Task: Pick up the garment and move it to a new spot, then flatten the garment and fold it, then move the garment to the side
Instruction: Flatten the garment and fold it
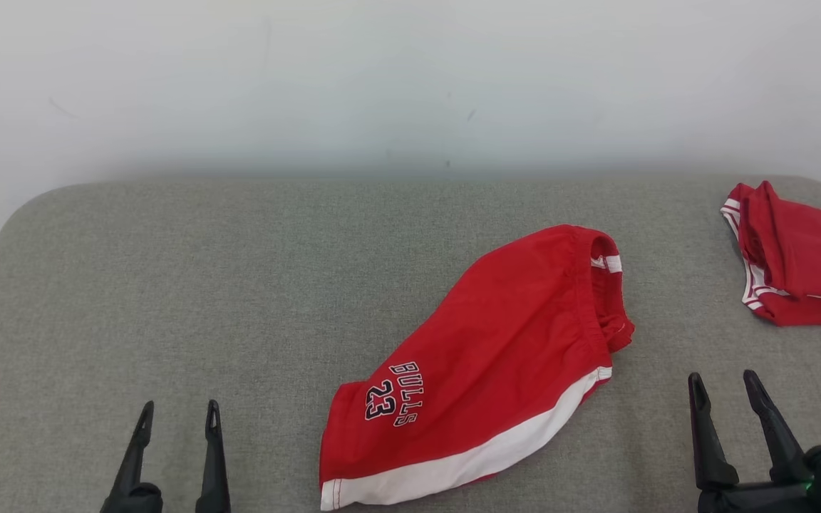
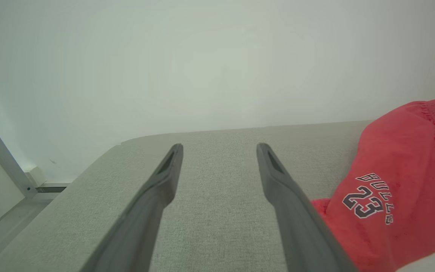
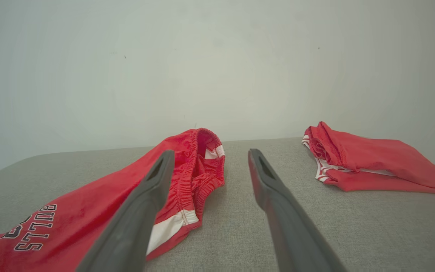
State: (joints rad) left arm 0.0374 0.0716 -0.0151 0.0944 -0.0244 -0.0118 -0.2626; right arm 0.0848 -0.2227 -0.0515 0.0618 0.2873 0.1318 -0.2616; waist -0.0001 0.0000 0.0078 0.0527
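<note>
The garment (image 1: 496,356) is a pair of red shorts with a white side stripe and "BULLS 23" printed in black, lying folded lengthwise and slanted across the middle of the grey padded table (image 1: 239,285). Its elastic waistband points to the far right, its hem to the near left. My left gripper (image 1: 177,417) hovers open at the lower left, apart from the shorts (image 2: 395,196), which lie to its right. My right gripper (image 1: 725,388) stands open at the lower right, just right of the shorts (image 3: 100,211); nothing sits between its fingers.
A second red garment (image 1: 802,263) with white striped trim lies bunched at the table's far right corner, also seen as the red garment (image 3: 364,162) in the right wrist view. A white wall (image 1: 410,85) backs the table. The table's left edge drops to the floor (image 2: 6,223).
</note>
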